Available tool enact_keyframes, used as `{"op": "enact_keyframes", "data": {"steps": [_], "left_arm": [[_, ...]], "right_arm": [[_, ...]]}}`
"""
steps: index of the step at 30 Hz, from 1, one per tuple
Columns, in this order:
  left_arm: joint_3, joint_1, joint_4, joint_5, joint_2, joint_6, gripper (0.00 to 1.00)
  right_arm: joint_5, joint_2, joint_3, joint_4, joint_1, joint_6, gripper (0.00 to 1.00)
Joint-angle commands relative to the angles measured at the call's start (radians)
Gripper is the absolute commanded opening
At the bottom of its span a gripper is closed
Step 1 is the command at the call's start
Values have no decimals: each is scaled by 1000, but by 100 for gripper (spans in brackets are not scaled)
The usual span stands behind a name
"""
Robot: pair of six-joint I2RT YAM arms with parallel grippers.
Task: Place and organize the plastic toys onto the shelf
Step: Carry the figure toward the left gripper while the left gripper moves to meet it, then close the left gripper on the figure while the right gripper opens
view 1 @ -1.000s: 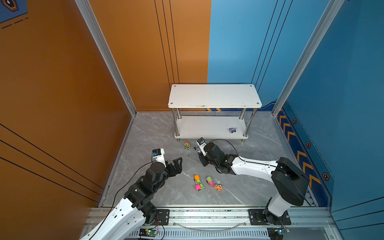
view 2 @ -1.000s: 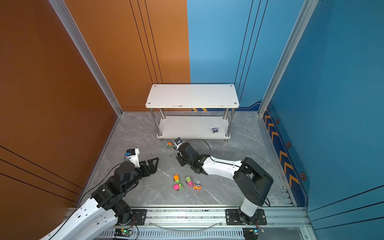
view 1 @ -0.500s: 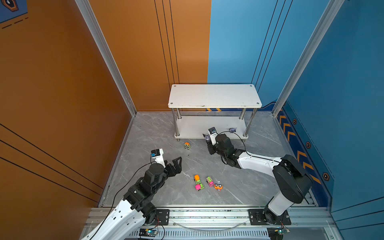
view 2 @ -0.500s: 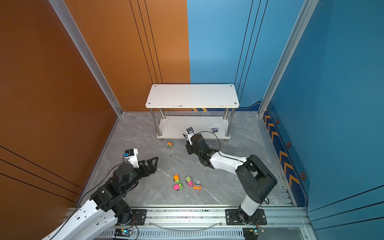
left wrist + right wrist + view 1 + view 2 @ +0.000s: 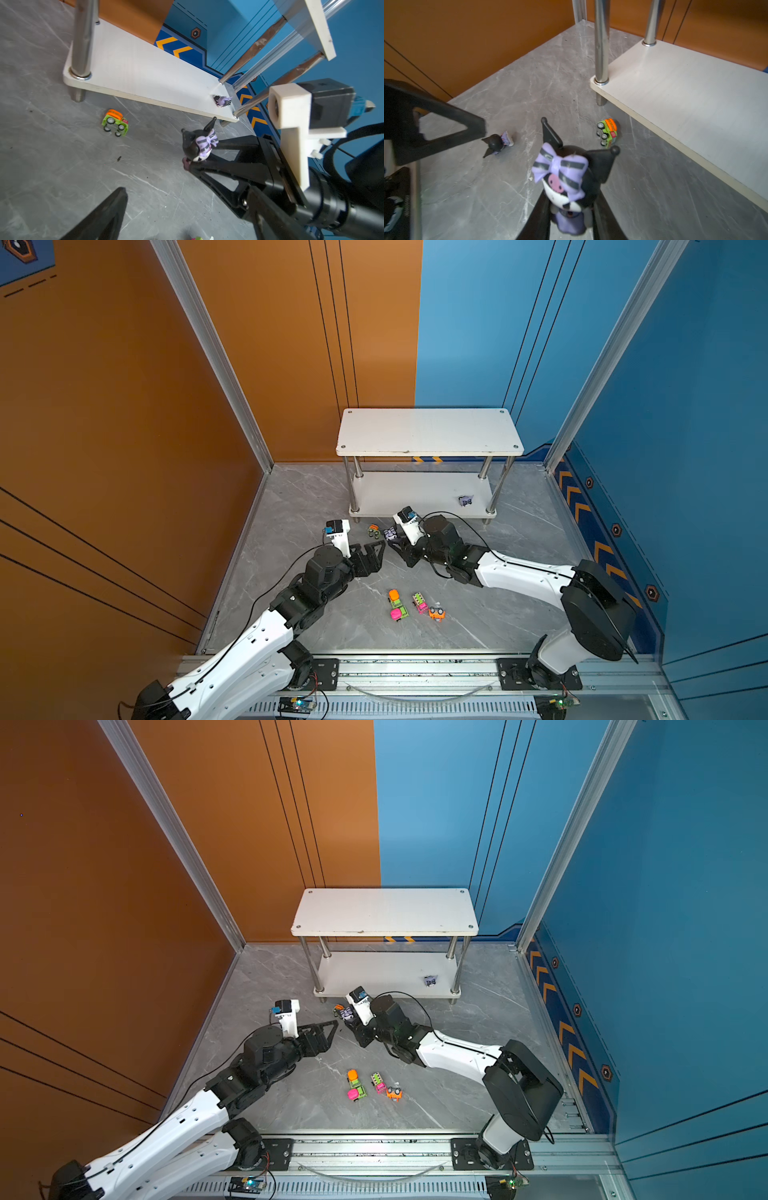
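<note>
Swinging back from the shelf (image 5: 428,431), the right gripper (image 5: 394,540) is now hanging at the middle of both top views, its fingers clenching a black-and-lilac figurine (image 5: 564,182). Beside it the left gripper (image 5: 332,1036) is reaching in, fingers spread and empty. Another figurine (image 5: 466,500) is sitting at the lower board's right end. A green car (image 5: 374,530) is lying on the worktop (image 5: 478,614) just left of centre, and four cars (image 5: 419,601) are clustering below centre.

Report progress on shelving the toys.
Done: a first figurine sits on the shelf's lower board. In hand: the right claw grips a second figurine. Remaining, on the floor: a third figurine by the open left claw, a tipped car, four clustered cars.
</note>
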State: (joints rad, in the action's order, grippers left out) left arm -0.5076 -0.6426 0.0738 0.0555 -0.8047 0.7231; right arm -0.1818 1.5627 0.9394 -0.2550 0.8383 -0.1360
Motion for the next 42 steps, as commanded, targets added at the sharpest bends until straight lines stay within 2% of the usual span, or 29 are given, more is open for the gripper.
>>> {"op": "enact_keyframes", "data": {"steps": [1, 5, 6, 9, 10, 20, 24, 33, 37, 42], "left_arm": [[-34, -6, 97, -81, -21, -4, 79], [-58, -9, 118, -126, -61, 7, 71], [-66, -12, 121, -136, -70, 7, 72], [-90, -24, 127, -161, -101, 9, 84], [-100, -30, 126, -167, -111, 7, 85], [-142, -72, 146, -168, -179, -6, 85], [-148, -71, 141, -173, -187, 0, 79], [-161, -84, 146, -176, -231, 4, 82], [-160, -85, 175, -171, -242, 7, 70], [-155, -77, 194, -180, -244, 13, 64]], "right_arm": [[-67, -49, 5, 48, 15, -18, 0], [-65, -79, -2, 72, 34, -7, 0], [-63, -83, -4, 75, 36, -7, 0], [-62, -91, -10, 84, 40, -7, 0], [-62, -91, -10, 88, 42, -5, 0], [-65, -82, 15, 133, 65, 10, 0], [-45, -89, 10, 142, 79, 24, 0], [-52, -104, -3, 154, 87, 46, 0], [-63, -126, -14, 146, 85, 48, 0], [-93, -146, -28, 131, 51, 14, 0]]}}
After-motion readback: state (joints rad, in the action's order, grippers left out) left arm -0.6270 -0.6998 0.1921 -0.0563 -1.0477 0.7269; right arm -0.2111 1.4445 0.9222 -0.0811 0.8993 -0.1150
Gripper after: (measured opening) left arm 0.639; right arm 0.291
